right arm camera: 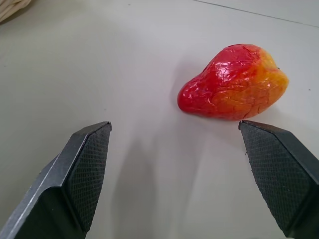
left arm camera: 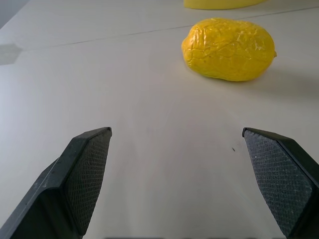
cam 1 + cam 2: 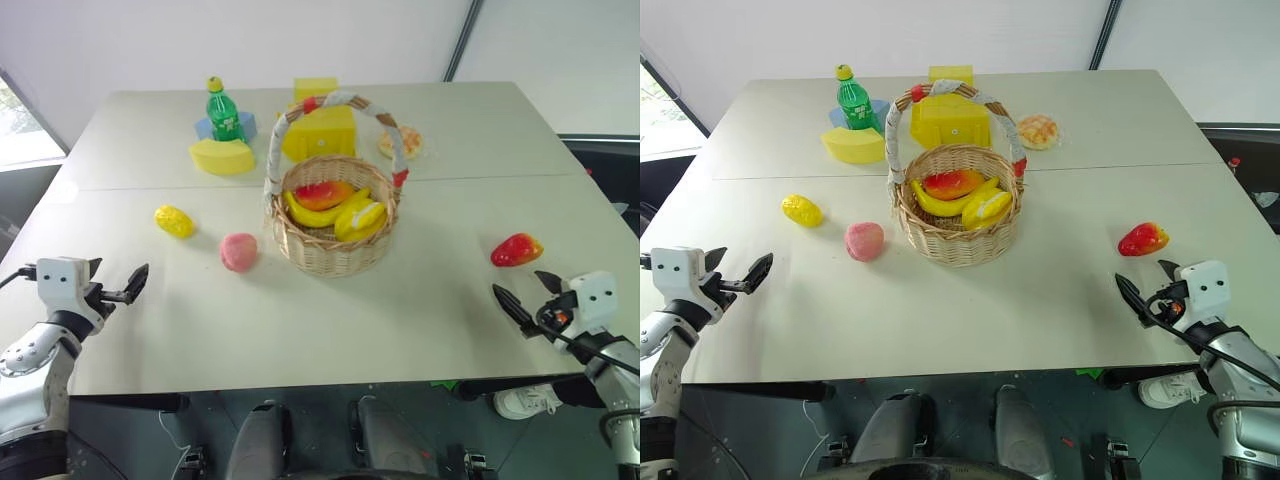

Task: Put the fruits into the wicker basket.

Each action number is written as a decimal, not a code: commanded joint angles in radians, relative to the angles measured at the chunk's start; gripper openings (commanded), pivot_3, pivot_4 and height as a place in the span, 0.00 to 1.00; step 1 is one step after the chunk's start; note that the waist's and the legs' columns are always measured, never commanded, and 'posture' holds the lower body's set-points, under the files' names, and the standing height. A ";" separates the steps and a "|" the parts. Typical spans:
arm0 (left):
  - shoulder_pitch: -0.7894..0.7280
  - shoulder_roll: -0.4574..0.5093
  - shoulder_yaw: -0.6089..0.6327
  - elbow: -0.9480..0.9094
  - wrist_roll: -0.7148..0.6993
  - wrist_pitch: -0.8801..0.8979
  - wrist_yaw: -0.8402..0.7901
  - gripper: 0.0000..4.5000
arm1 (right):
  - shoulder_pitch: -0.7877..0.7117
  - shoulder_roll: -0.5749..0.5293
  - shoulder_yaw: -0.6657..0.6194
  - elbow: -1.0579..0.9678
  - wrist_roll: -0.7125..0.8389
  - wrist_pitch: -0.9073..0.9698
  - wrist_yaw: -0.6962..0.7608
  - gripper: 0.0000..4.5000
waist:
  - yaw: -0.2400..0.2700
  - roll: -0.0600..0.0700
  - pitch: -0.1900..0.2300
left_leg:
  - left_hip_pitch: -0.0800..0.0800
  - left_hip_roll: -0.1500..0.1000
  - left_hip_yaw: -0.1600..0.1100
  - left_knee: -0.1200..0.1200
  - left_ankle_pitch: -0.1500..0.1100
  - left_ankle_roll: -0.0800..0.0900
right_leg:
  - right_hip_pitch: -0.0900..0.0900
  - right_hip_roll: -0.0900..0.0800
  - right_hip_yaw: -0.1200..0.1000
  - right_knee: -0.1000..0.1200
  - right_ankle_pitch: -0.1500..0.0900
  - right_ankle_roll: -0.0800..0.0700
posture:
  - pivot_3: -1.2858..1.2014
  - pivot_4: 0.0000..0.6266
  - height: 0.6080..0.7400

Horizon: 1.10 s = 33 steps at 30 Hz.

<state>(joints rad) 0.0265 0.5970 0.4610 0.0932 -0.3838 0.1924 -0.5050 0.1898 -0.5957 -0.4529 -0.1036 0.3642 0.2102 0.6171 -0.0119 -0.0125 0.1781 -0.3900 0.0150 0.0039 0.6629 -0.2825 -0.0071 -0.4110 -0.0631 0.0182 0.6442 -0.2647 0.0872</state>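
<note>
The wicker basket (image 3: 330, 258) stands mid-table with bananas and a red-orange fruit inside. On the table to its left lie a pink peach (image 3: 238, 252) and, farther left, a bumpy yellow lemon (image 3: 174, 221). A red-orange pointed fruit (image 3: 517, 249) lies to the basket's right. My left gripper (image 3: 118, 275) hovers open near the front left edge, aimed toward the lemon (image 2: 228, 49), well short of it. My right gripper (image 3: 527, 293) is open near the front right edge, just short of the red-orange fruit (image 1: 233, 82). Nothing sits between either pair of fingers.
Behind the basket stand a yellow box (image 3: 320, 128), a green bottle (image 3: 224, 112), a yellow foam wedge (image 3: 222, 157) and a flat round orange-and-white piece (image 3: 405, 142). The table's front edge (image 3: 300, 385) runs just below both grippers.
</note>
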 commanded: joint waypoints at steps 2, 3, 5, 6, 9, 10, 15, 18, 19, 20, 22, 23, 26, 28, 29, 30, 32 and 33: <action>0.001 0.008 0.032 -0.055 -0.021 0.016 0.002 1.00 | -0.004 -0.003 -0.009 -0.015 0.001 -0.021 0.001 0.95 | 0.000 0.000 0.000 | 0.000 0.000 0.000 0.000 0.000 0.000 | 0.000 0.000 0.000 0.000 0.000 0.000 | 0.52 0.24 1.00; 0.000 0.009 0.033 -0.057 -0.020 0.020 0.005 1.00 | -0.003 -0.003 -0.009 -0.016 0.001 -0.021 0.001 0.95 | 0.000 0.000 0.000 | 0.000 0.000 0.000 0.000 0.000 0.000 | 0.000 0.000 0.000 0.000 0.000 0.000 | 0.52 0.24 1.00; -0.003 0.010 0.037 -0.065 -0.029 0.030 0.003 1.00 | -0.003 -0.004 -0.009 -0.021 0.003 -0.019 0.001 0.95 | -0.001 0.000 0.000 | 0.000 0.000 0.000 0.000 0.000 0.000 | 0.000 0.000 0.000 0.000 0.000 0.000 | 0.52 0.24 1.00; -0.003 0.010 0.038 -0.067 -0.033 0.034 0.002 1.00 | -0.004 -0.005 -0.009 -0.023 0.003 -0.019 0.002 0.95 | -0.001 0.000 0.000 | 0.000 0.000 0.000 0.000 0.000 0.000 | 0.000 0.000 0.000 0.000 0.000 0.000 | 0.52 0.24 1.00; 0.004 0.026 0.030 -0.079 -0.011 0.040 0.013 1.00 | -0.004 -0.023 -0.011 -0.051 0.007 -0.006 0.011 0.95 | 0.000 0.000 0.000 | 0.000 0.000 0.000 0.000 0.000 0.000 | 0.000 0.000 0.000 0.000 0.000 0.000 | 0.52 0.24 1.00; -0.001 0.028 0.033 -0.083 -0.010 0.043 0.020 1.00 | -0.001 -0.034 -0.015 -0.072 0.012 0.002 0.017 0.95 | 0.000 0.000 0.000 | 0.000 0.000 0.000 0.000 0.000 0.000 | 0.000 0.000 0.000 0.000 0.000 0.000 | 0.52 0.24 1.00; -0.036 0.061 0.005 -0.076 0.009 0.033 -0.001 1.00 | -0.022 -0.091 -0.026 -0.218 0.066 0.073 0.044 0.95 | -0.001 0.000 0.000 | 0.000 0.000 0.000 0.000 0.000 0.000 | 0.000 0.000 0.000 0.001 0.000 0.000 | 0.52 0.24 1.00; -0.065 0.093 -0.022 -0.050 0.049 0.012 -0.016 1.00 | -0.040 -0.125 -0.010 -0.318 0.105 0.133 0.055 0.95 | 0.000 0.000 0.000 | 0.000 0.000 0.000 0.000 0.000 0.000 | 0.000 0.001 0.000 0.001 0.000 0.000 | 0.52 0.24 1.00; -0.086 0.106 -0.032 -0.034 0.066 0.004 -0.015 1.00 | -0.054 -0.140 -0.001 -0.357 0.123 0.159 0.059 0.95 | 0.000 0.000 0.000 | 0.000 0.000 0.000 0.000 0.000 0.000 | 0.000 0.001 -0.001 0.000 0.001 0.001 | 0.52 0.24 1.00; -0.100 0.113 -0.039 -0.023 0.079 -0.001 -0.015 1.00 | -0.064 -0.149 0.003 -0.383 0.135 0.178 0.062 0.95 | 0.001 0.000 0.000 | 0.000 0.000 0.000 0.000 0.000 0.000 | 0.000 0.001 -0.001 0.001 0.001 0.002 | 0.52 0.24 1.00; -0.140 0.146 -0.076 0.014 0.141 -0.023 -0.008 1.00 | -0.105 -0.185 0.022 -0.465 0.178 0.236 0.068 0.95 | 0.001 0.000 0.000 | 0.000 -0.001 0.000 0.000 0.000 0.000 | 0.000 0.002 -0.002 0.000 0.002 0.003 | 0.52 0.24 1.00; -0.162 0.153 -0.088 0.030 0.158 -0.014 0.001 1.00 | -0.127 -0.200 0.030 -0.498 0.199 0.261 0.068 0.95 | 0.000 0.000 0.000 | 0.000 -0.001 0.000 0.000 0.000 0.000 | 0.000 0.002 -0.002 0.000 0.002 0.003 | 0.52 0.24 1.00; -0.223 0.136 -0.090 0.039 0.134 0.050 0.013 1.00 | -0.199 -0.223 0.070 -0.567 0.256 0.322 0.058 0.95 | 0.001 -0.002 0.000 | 0.000 -0.001 0.000 0.000 0.000 0.000 | 0.000 0.002 -0.002 0.001 0.002 0.003 | 0.52 0.24 1.00; -0.259 0.122 -0.105 0.025 0.127 0.129 0.039 1.00 | -0.266 -0.230 0.128 -0.605 0.284 0.352 0.056 0.95 | -0.001 -0.002 0.000 | 0.000 -0.001 -0.001 0.000 0.000 0.000 | 0.000 0.002 -0.002 0.000 0.002 0.004 | 0.52 0.24 1.00; -0.284 0.099 -0.107 0.005 0.109 0.196 0.066 1.00 | -0.308 -0.221 0.165 -0.614 0.286 0.359 0.050 0.95 | 0.000 -0.002 0.000 | -0.001 -0.001 -0.001 0.000 0.000 0.000 | 0.000 0.002 -0.002 0.000 0.002 0.004 | 0.52 0.24 1.00; -0.301 0.082 -0.107 -0.010 0.097 0.243 0.085 1.00 | -0.334 -0.214 0.187 -0.617 0.285 0.363 0.046 0.95 | 0.000 -0.002 0.000 | -0.001 -0.001 -0.001 0.000 0.000 0.000 | 0.000 0.002 -0.003 0.001 0.002 0.004 | 0.52 0.24 1.00; -0.335 0.041 -0.130 -0.069 0.094 0.332 0.131 1.00 | -0.392 -0.189 0.241 -0.619 0.294 0.373 0.037 0.95 | 0.001 -0.003 0.001 | -0.001 -0.001 -0.001 0.001 0.000 0.000 | 0.000 0.002 -0.003 0.001 0.002 0.004 | 0.52 0.24 1.00; -0.359 0.005 -0.137 -0.112 0.085 0.377 0.166 1.00 | -0.412 -0.173 0.273 -0.618 0.291 0.373 0.035 0.95 | 0.001 -0.005 0.001 | -0.001 -0.001 -0.001 0.001 0.000 0.000 | 0.000 0.002 -0.003 0.001 0.002 0.004 | 0.52 0.24 1.00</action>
<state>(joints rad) -0.3014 0.6155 0.3268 0.0607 -0.2758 0.5112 -0.3850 -0.2033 -0.7840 -0.2031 -0.6961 0.6425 0.5841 0.6622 -0.0108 -0.0171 0.1788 -0.3912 0.0136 0.0019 0.6635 -0.2825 -0.0070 -0.4111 -0.0612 0.0153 0.6450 -0.2625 0.0911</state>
